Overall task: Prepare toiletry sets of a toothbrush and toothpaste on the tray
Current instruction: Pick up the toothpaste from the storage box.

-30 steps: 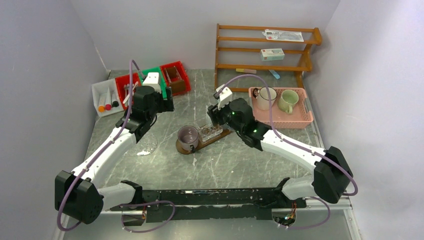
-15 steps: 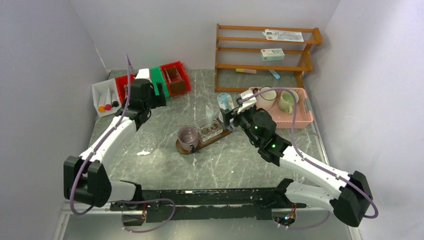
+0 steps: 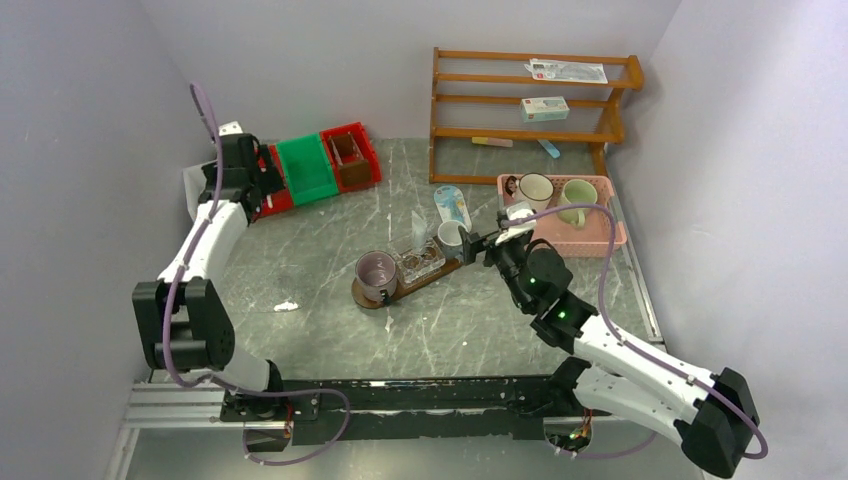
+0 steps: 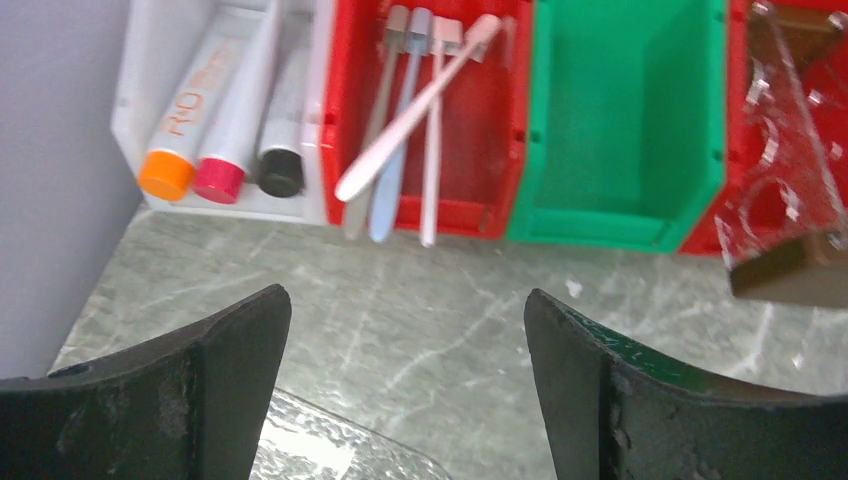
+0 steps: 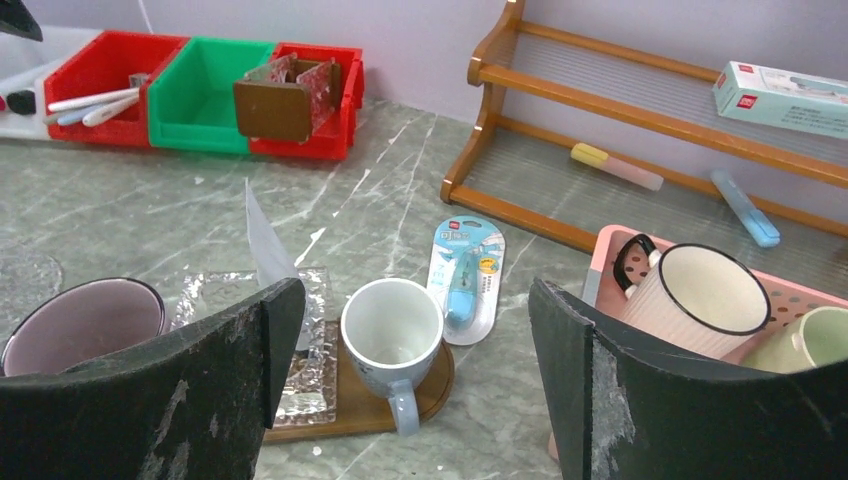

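At the far left, the left gripper (image 4: 400, 400) is held above the table just near of the bins, its fingers spread wide with nothing between them. The toothpaste tubes (image 4: 235, 110) are seen lying in the white bin (image 4: 135, 90), which is set against the left wall. The toothbrushes (image 4: 420, 100) are laid in the red bin (image 4: 495, 120) beside it, and the green bin (image 4: 625, 120) next along is seen with nothing in it. Little room is left on the wall side, so a reach for the tubes is judged tight, while bare table is offered between the bins and the tray

The tray (image 3: 395, 293) is placed slantwise at the middle of the table. A purple mug (image 3: 377, 272) is set at its near-left end, a clear rectangular holder in the middle and a white mug (image 5: 392, 330) at its far-right end. No brush or tube is seen in either mug; what stands in the holder cannot be made out. The cups are judged done, and the brushes and tubes are left to be fetched

The right gripper (image 5: 412, 300) is held just near of the white mug, fingers wide apart and gripping nothing. The pink basket (image 3: 565, 243) is set close on the right, and the wooden rack (image 3: 530, 100) is stood well beyond
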`<action>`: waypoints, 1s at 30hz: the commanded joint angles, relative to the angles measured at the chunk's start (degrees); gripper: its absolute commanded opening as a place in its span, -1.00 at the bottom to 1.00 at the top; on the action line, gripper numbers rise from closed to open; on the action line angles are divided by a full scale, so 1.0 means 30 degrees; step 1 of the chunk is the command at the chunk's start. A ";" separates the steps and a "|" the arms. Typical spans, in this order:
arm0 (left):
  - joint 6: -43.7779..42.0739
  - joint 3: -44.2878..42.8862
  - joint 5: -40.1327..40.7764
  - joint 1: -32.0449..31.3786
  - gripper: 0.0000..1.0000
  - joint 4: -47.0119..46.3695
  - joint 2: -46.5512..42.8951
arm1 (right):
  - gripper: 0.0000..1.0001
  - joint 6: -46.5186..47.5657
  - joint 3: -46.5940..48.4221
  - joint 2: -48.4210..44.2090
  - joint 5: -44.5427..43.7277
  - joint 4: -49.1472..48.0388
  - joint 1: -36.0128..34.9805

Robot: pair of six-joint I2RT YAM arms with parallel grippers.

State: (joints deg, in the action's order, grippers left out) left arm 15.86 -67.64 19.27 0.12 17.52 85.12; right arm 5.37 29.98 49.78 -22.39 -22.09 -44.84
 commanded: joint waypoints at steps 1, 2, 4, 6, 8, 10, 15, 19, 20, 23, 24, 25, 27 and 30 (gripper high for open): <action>0.0207 -0.1535 -0.0136 0.1789 0.81 0.0932 0.1616 | 0.75 -0.0423 -0.0649 -0.1063 -0.0901 -0.0825 0.0100; 0.0246 -0.1939 -0.0239 0.2226 0.79 0.1057 0.2090 | 0.75 -0.0475 -0.0801 -0.1281 -0.1107 -0.0909 0.0092; 0.0190 -0.3002 -0.0310 0.2792 0.75 0.1307 0.3115 | 0.76 -0.0457 -0.1062 -0.1663 -0.1550 -0.1102 0.0086; 0.0011 -0.3949 -0.0372 0.3348 0.69 0.1513 0.4191 | 0.76 -0.0346 -0.1193 -0.1863 -0.1771 -0.1226 0.0093; -0.0186 -0.5051 -0.0363 0.3896 0.63 0.1929 0.5295 | 0.76 -0.0268 -0.1279 -0.1942 -0.1785 -0.1307 0.0091; -0.0506 -0.6197 -0.0550 0.4378 0.55 0.2267 0.6371 | 0.76 -0.0236 -0.1313 -0.1959 -0.1804 -0.1310 0.0082; -0.1910 -0.8887 0.0202 0.4869 0.32 0.3113 0.8904 | 0.77 -0.0170 -0.1594 -0.1908 -0.1851 -0.1582 0.0093; -0.2547 -1.0479 0.0381 0.5130 0.17 0.3940 1.0580 | 0.77 -0.0018 -0.1613 -0.1754 -0.1930 -0.1661 0.0093; -0.2688 -1.0720 0.0558 0.5145 0.13 0.4022 1.0813 | 0.77 0.0023 -0.1613 -0.1716 -0.1989 -0.1681 0.0093; -0.3104 -1.1140 0.0656 0.5309 0.04 0.4179 1.1543 | 0.77 0.0096 -0.1621 -0.1626 -0.2053 -0.1687 0.0093; -0.3138 -1.1295 0.0666 0.5367 0.01 0.4282 1.1798 | 0.77 0.0117 -0.1614 -0.1575 -0.2035 -0.1690 0.0093; -0.3168 -1.1465 0.0613 0.5419 -0.02 0.4405 1.2042 | 0.77 0.0105 -0.1615 -0.1543 -0.2029 -0.1691 0.0093; -0.3213 -1.1700 0.0635 0.5490 -0.03 0.4501 1.2507 | 0.77 0.0138 -0.1617 -0.1451 -0.2013 -0.1691 0.0093; -0.3279 -1.2111 0.0796 0.5528 -0.04 0.4613 1.3151 | 0.77 0.0205 -0.1613 -0.1423 -0.1941 -0.1709 0.0093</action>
State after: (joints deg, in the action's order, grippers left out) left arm 7.51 -100.97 20.45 15.86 29.06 122.21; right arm 5.43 25.89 45.50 -27.07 -25.43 -44.73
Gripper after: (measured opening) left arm 0.483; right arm 0.884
